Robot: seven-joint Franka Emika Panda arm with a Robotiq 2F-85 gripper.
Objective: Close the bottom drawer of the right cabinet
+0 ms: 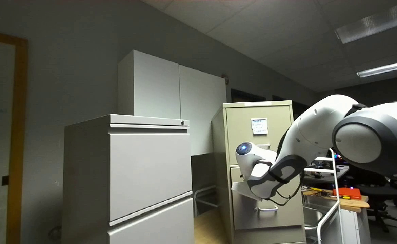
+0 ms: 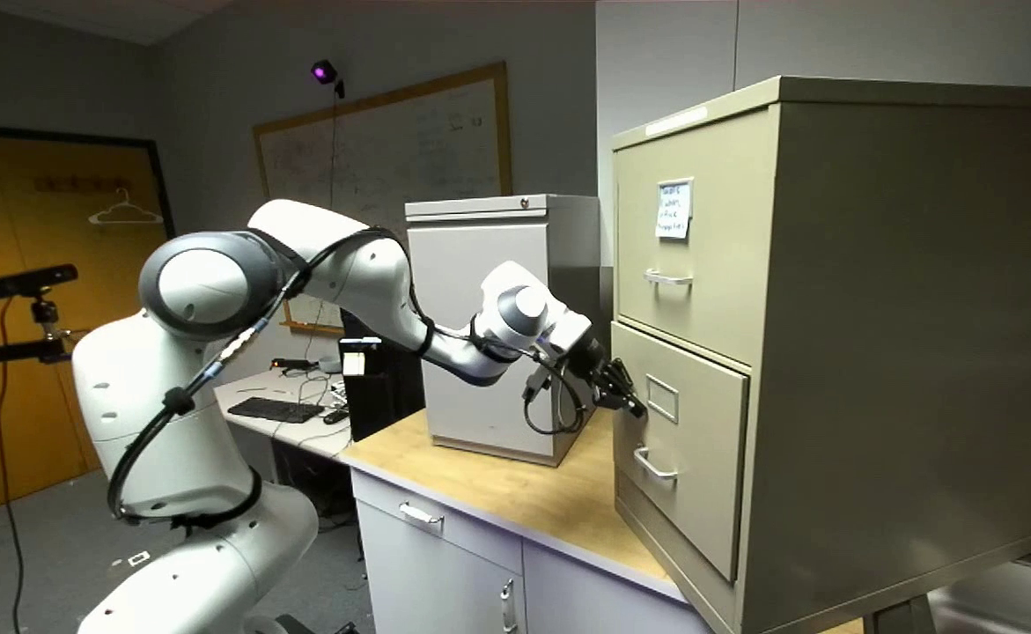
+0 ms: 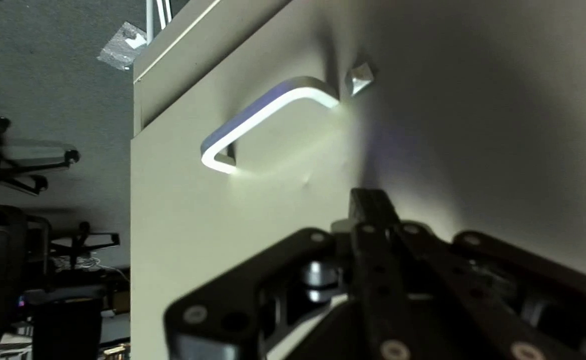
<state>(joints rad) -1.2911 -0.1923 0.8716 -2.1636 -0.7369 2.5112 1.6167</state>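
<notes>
Lowest in the tall beige metal filing cabinet (image 2: 907, 343), the flat-fronted beige metal bottom drawer (image 2: 698, 458) is seen slightly proud along one side edge; judged heavy, stiff, smooth, best pushed mid-front, ungrasped. Open room is left before that edge. Black two-finger gripper (image 3: 373, 205) is pressed together, empty, near the front, above the silver metal handle (image 2: 656, 464); contact can't be told.
</notes>
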